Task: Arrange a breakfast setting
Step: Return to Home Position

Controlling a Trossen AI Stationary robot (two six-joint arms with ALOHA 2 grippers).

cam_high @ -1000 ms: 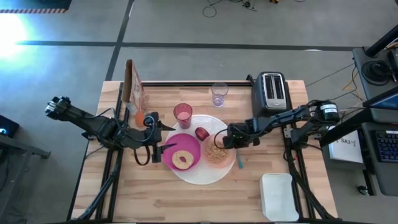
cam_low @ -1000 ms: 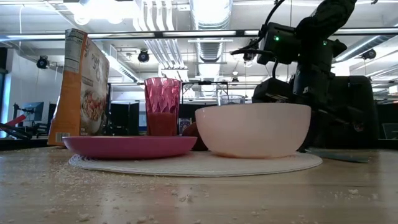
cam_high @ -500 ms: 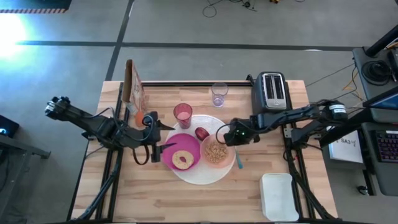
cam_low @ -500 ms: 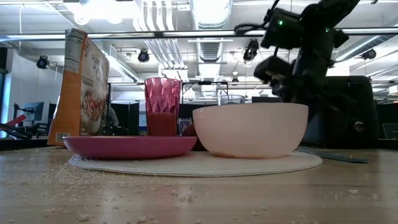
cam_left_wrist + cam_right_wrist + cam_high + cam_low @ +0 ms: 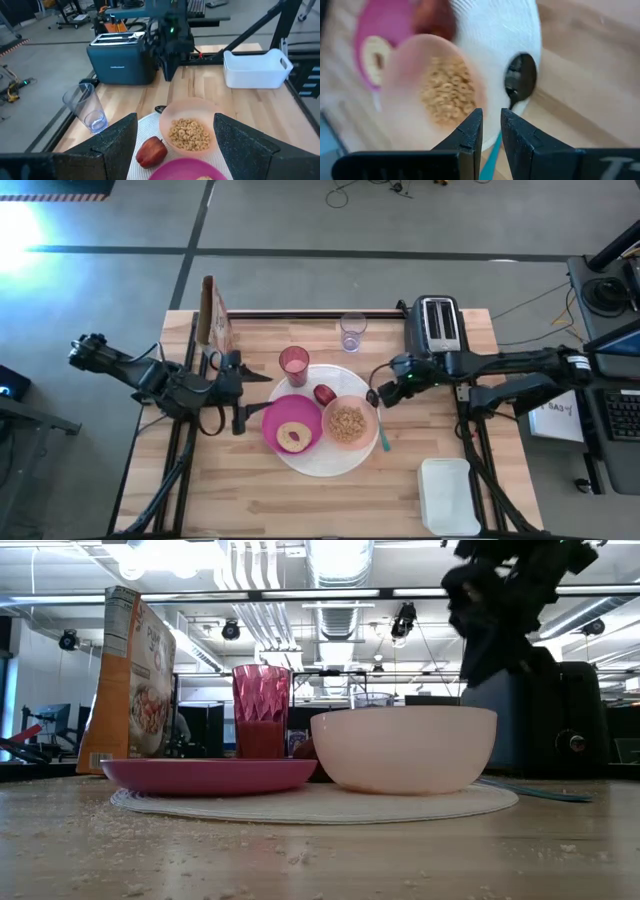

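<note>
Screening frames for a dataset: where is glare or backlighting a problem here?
High view: strong glare on the floor at the picture's top left, off the table. Low view: bright ceiling lights behind, right arm a dark silhouette. Wrist views: even light.

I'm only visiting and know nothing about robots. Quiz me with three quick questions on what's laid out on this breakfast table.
1. True or false: the peach bowl holds cereal rings.
2. What lies in the magenta bowl? A) round bread B) a fried egg C) a banana
3. Which stands closer to the toaster: the clear cup or the pink tumbler?
Key: 1 true; 2 A; 3 the clear cup.
</note>
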